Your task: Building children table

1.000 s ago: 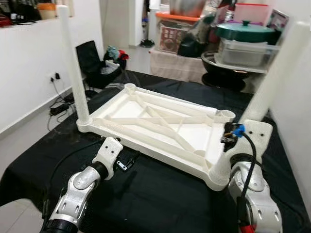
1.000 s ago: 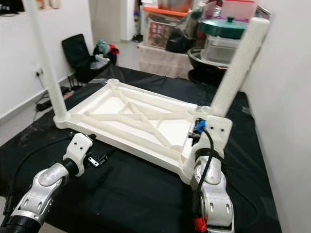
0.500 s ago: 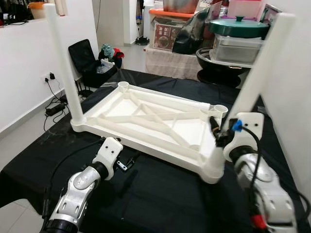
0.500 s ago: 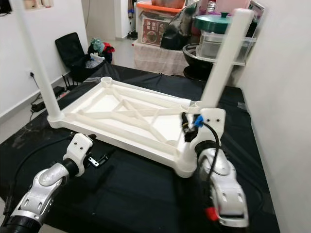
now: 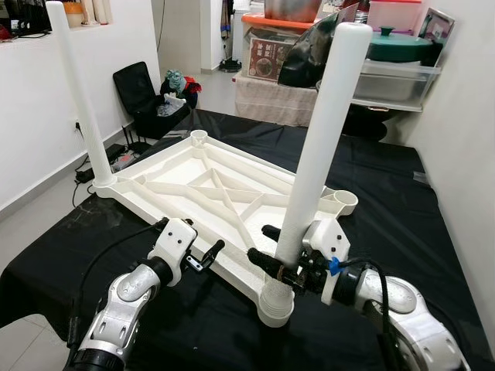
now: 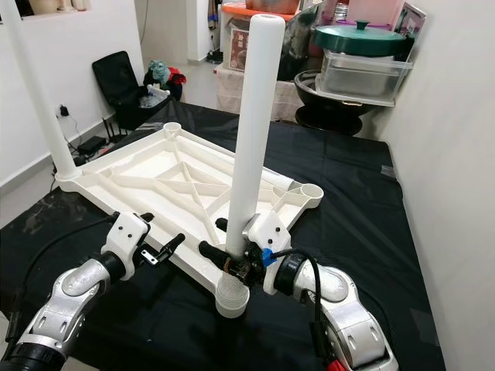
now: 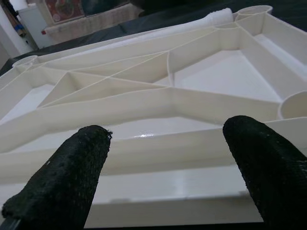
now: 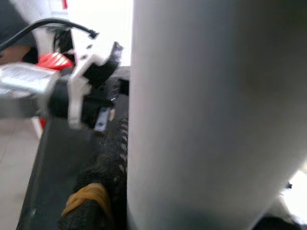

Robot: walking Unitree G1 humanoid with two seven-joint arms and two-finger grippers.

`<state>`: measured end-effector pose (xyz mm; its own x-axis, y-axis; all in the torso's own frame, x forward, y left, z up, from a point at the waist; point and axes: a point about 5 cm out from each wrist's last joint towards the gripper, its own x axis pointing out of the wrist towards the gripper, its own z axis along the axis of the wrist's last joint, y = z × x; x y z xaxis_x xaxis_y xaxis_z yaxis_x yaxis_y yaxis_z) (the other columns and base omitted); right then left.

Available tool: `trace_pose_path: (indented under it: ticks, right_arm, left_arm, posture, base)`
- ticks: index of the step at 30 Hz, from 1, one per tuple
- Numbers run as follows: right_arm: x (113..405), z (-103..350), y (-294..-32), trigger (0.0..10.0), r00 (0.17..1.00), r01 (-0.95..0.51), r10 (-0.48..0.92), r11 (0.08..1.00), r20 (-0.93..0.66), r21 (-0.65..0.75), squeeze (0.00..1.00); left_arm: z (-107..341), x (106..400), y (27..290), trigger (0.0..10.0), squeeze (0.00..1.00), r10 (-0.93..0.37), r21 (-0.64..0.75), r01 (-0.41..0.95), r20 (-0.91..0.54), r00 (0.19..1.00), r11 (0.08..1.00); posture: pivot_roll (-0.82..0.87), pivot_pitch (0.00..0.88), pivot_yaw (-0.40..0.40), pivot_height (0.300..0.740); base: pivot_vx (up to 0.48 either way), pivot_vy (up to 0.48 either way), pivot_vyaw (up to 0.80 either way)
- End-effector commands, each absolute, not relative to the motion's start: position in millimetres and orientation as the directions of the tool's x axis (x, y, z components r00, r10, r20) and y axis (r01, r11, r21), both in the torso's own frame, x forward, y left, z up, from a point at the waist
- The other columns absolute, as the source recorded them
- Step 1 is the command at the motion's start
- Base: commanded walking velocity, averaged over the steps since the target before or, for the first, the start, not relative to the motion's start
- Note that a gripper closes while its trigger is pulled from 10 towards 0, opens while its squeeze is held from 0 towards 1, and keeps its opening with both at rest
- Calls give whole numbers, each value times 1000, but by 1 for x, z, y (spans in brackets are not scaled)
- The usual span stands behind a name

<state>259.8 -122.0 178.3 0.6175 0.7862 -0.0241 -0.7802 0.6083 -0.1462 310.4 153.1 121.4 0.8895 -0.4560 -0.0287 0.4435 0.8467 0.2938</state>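
Note:
A white plastic tabletop (image 5: 209,189) lies upside down on the black-covered table (image 5: 402,209). One white leg (image 5: 75,100) stands in its far left corner. A second leg (image 5: 321,139) stands upright in the near corner socket (image 5: 276,303). My right gripper (image 5: 272,249) is shut on this leg just above the socket; in the right wrist view the leg (image 8: 216,115) sits against one black finger (image 8: 108,177). My left gripper (image 6: 158,230) is open at the tabletop's near edge (image 7: 158,191), touching nothing. Two corner sockets (image 5: 199,137) (image 5: 344,199) hold no leg.
Stacked storage boxes and a green-lidded pot (image 5: 398,46) stand behind the table. A white wall (image 5: 464,154) runs close along the right side. A black chair (image 5: 139,89) and floor cables (image 5: 97,166) are at the left. Bare black cloth lies in front of the tabletop.
The near leg has gone from leaning right to upright. Its corner and the tabletop have swung left, toward the front middle. My right gripper has moved left with the leg. The left arm has stayed.

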Motion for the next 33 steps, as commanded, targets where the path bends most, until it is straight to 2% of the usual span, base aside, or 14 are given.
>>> trace_pose_path:
  ticks: [1,13,14,15,16,17,18,20,21,25,29,30,32,33]
  right_arm:
    - [269,172,-134,0,696,-714,715,681,-63,-160,0]
    - [261,170,-137,0,701,-708,712,689,-37,-158,0]
    - [266,168,-141,0,759,-648,650,744,-49,-166,0]
    - [277,167,-151,0,863,-504,501,844,-62,-183,0]
    - [277,167,-151,0,863,-504,501,844,-62,-183,0]
    - [288,164,-168,0,962,-274,264,944,-75,-187,0]
    - [288,164,-168,0,962,-274,264,944,-75,-187,0]
    - [292,161,-195,0,991,90,-106,980,-85,-178,0]
    - [290,159,-205,0,972,202,-219,965,-85,-168,0]
    - [276,154,-210,0,927,353,-368,922,-75,-157,0]
    - [272,141,-196,0,934,310,-330,939,-137,-147,0]
    - [276,139,-183,4510,956,225,-247,964,-161,-143,0]
    - [277,140,-179,4510,963,193,-215,970,-159,-144,0]
    - [279,143,-178,10000,964,204,-220,972,-148,-120,0]
  left_arm:
    - [120,310,155,10000,0,-455,301,444,-37,890,844]
    - [119,310,151,10000,0,-471,299,461,-42,881,836]
    - [119,310,151,10000,0,-471,300,460,-41,881,836]
    - [120,311,151,10000,0,-470,300,459,-41,882,836]
    - [120,311,151,10000,0,-470,300,459,-41,882,836]
    - [120,311,151,10000,0,-468,301,458,-40,883,837]
    - [120,311,151,10000,0,-468,301,458,-40,883,837]
    - [119,310,151,10000,0,-465,300,454,-39,885,839]
    - [119,310,151,10000,0,-463,300,452,-39,886,840]
    - [118,308,152,10000,0,-458,295,449,-41,888,843]
    - [118,308,152,10000,0,-458,294,449,-42,888,844]
    - [118,309,152,10000,0,-458,294,449,-41,888,844]
    - [118,310,152,10000,0,-458,294,449,-41,888,844]
    - [118,310,152,10000,0,-459,295,449,-41,888,843]
  posture:
    - [53,0,-91,740]
    - [34,0,-73,740]
    - [35,0,-73,740]
    - [34,0,-74,740]
    - [34,0,-74,740]
    - [36,0,-78,740]
    - [36,0,-78,740]
    - [42,0,-85,740]
    - [42,0,-85,740]
    - [36,0,-85,740]
    - [35,0,-84,740]
    - [31,0,-81,740]
    - [31,0,-81,740]
    - [29,0,-80,740]
  base:
    - [0,0,0]
    - [0,0,0]
    - [0,0,0]
    - [0,0,0]
    - [0,0,0]
    - [0,0,0]
    - [0,0,0]
    - [0,0,0]
    - [0,0,0]
    - [0,0,0]
    - [0,0,0]
    - [0,0,0]
    - [0,0,0]
    - [0,0,0]
